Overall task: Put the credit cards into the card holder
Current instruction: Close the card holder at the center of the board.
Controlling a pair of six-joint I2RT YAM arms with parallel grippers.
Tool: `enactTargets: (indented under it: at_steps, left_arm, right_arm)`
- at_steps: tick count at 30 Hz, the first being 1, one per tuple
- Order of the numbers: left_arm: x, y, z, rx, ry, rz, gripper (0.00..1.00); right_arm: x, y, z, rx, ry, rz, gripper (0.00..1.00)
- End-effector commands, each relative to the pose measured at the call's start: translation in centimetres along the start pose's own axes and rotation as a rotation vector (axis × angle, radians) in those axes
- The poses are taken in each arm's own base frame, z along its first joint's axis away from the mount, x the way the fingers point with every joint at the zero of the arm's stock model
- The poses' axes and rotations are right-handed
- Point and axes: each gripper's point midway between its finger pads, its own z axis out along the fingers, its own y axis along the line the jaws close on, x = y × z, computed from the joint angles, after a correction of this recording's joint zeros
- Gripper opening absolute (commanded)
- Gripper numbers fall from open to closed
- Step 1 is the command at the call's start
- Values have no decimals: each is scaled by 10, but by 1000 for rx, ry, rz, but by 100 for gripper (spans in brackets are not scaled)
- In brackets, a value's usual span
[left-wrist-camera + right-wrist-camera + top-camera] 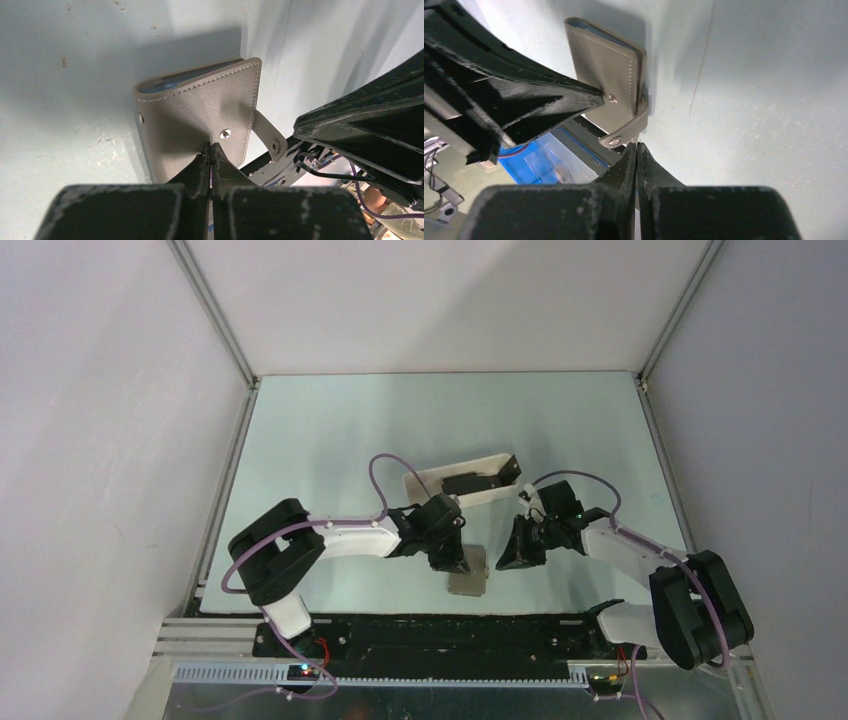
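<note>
Top, left-wrist and right-wrist views of the pale counter (330, 440) at one moment.

- **Arms.** The left arm (340, 538) and right arm (630, 550) reach inward from the near edge, and their tips converge near the counter's middle.
- **Tray.** A long white tray (425, 486) lies askew beyond both hands. The dark credit cards (470, 483) rest inside it, well apart from the wallet.
- **Card holder.** The grey-brown card holder (200, 112) lies folded on the counter at the near side, between the two hands. A strip of blue lining shows along its far edge.
- **Left hand.** The left hand (211, 148) is clenched with its fingers pressed together. The tips bear on the wallet's cover beside the metal snap stud (225, 133). No part of the cover shows between them.
- **Right hand.** The right hand (637, 146) is likewise drawn together with no gap visible. Its tips sit just beside the free end of the closing tab (624, 134), which hangs open off the wallet's edge. Whether they touch the tab cannot be told.
</note>
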Motion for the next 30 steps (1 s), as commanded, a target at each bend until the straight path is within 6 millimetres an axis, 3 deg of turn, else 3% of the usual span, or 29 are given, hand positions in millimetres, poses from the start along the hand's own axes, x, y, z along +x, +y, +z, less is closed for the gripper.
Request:
enactTargets:
  at_steps: [1, 6, 16, 30]
  left_arm:
    - [7, 14, 6, -59, 17, 18, 1]
    - [6, 16, 5, -65, 14, 20, 1]
    - [6, 15, 2, -69, 15, 44, 2]
    - [-13, -11, -24, 24, -61, 45, 26]
  right_arm:
    - [1, -8, 6, 16, 11, 13, 0]
    - [9, -11, 14, 12, 62, 16, 0]
    - [7, 17, 27, -80, 67, -10, 0]
    - [7, 7, 42, -27, 83, -6, 0]
